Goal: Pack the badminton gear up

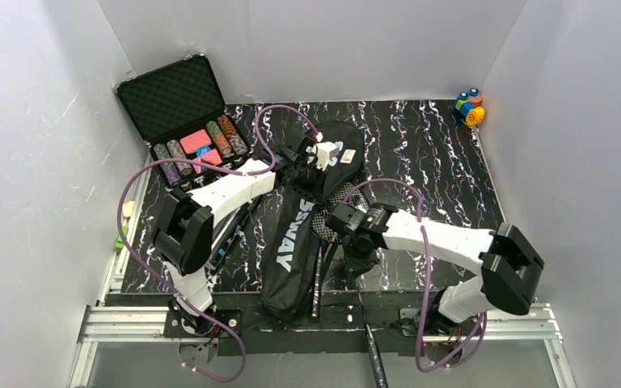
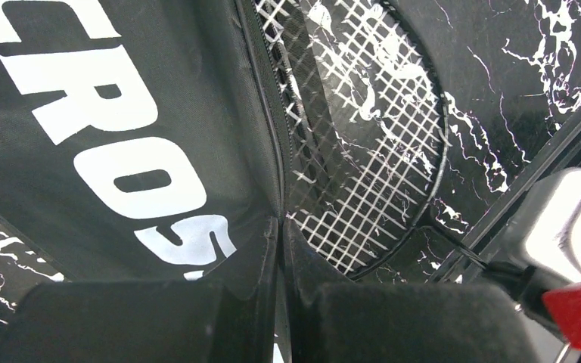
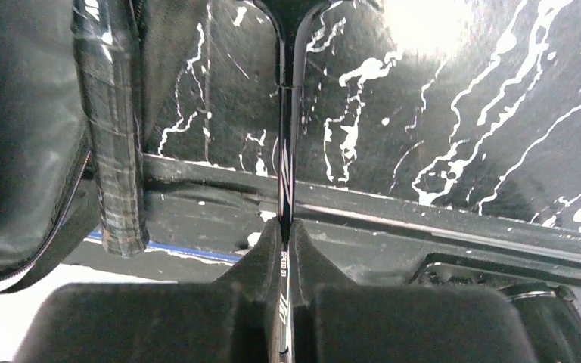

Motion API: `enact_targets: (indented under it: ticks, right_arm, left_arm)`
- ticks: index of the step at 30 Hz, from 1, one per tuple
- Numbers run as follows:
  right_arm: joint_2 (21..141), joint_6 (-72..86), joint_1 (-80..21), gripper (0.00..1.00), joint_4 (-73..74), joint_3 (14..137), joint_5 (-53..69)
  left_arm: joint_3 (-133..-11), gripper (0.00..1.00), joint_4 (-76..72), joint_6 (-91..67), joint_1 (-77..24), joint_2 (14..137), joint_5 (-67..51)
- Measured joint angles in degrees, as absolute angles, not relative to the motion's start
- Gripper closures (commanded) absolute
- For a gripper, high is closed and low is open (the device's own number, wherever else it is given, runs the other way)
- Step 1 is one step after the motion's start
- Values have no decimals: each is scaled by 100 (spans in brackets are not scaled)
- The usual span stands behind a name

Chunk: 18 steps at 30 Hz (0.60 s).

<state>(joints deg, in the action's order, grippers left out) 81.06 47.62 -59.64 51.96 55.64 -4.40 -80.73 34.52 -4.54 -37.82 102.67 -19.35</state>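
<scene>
The black CROSSWAY bag [image 1: 291,242] lies lengthwise mid-table, its white letters large in the left wrist view [image 2: 106,128]. My left gripper [image 1: 306,179] [image 2: 281,223] is shut on the bag's opening edge beside the zip. A racket's strung head [image 1: 335,208] [image 2: 363,136] lies at that opening, partly under the flap. My right gripper [image 1: 358,252] [image 3: 286,234] is shut on this racket's thin dark shaft [image 3: 286,151], and the handle runs past the near table edge [image 1: 374,356]. A second racket's wrapped handle [image 1: 317,287] [image 3: 113,151] lies beside the bag [image 3: 15,151]. A long dark tube [image 1: 228,236] lies partly under my left arm.
An open black case of poker chips [image 1: 182,105] stands at the back left. Small colourful toy blocks [image 1: 469,107] sit in the back right corner. White walls close in three sides. An aluminium rail [image 1: 129,323] [image 3: 439,227] runs along the near edge.
</scene>
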Motion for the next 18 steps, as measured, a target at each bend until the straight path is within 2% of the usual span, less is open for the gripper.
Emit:
enact_targets:
  ticks: [18]
  right_arm:
    - [9524, 4230, -5782, 99, 4499, 6709, -1190]
  left_arm:
    - [-8029, 100, 3450, -473, -3765, 10265, -2049]
